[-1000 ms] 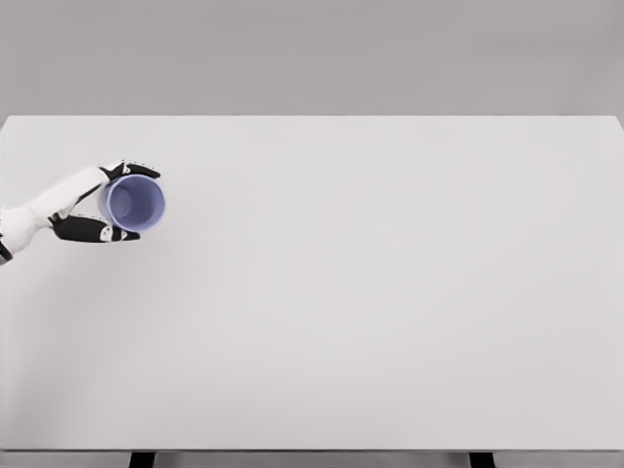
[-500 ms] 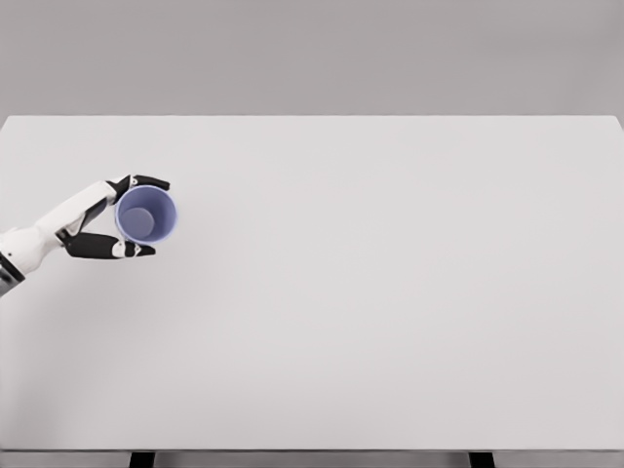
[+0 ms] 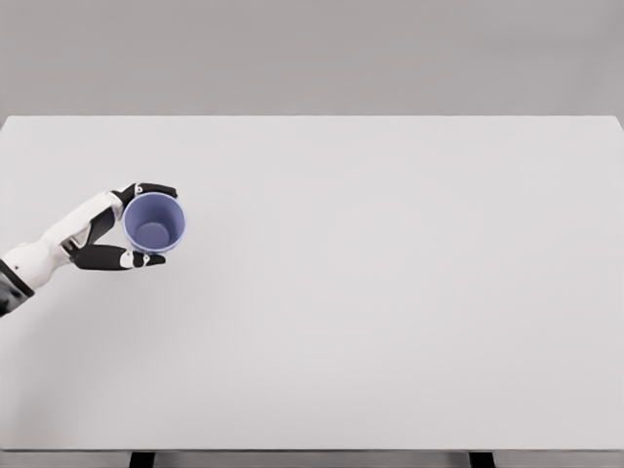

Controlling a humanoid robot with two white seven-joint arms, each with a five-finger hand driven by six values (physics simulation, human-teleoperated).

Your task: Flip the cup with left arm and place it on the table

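Note:
A light purple cup (image 3: 154,223) is at the left side of the white table (image 3: 370,283), its open mouth turned up toward me so its inside bottom shows. My left hand (image 3: 136,224) is shut on the cup, with dark fingers (image 3: 156,189) wrapped over its far side and the thumb (image 3: 127,258) along its near side. The white left forearm (image 3: 44,253) comes in from the left edge. I cannot tell whether the cup's base touches the table. The right arm is out of view.
The table's front edge (image 3: 312,450) runs along the bottom of the picture with two dark legs below it. A plain grey wall stands behind the table.
The left hand has moved right and slightly toward me with the cup. The cup has kept its mouth turned up toward me.

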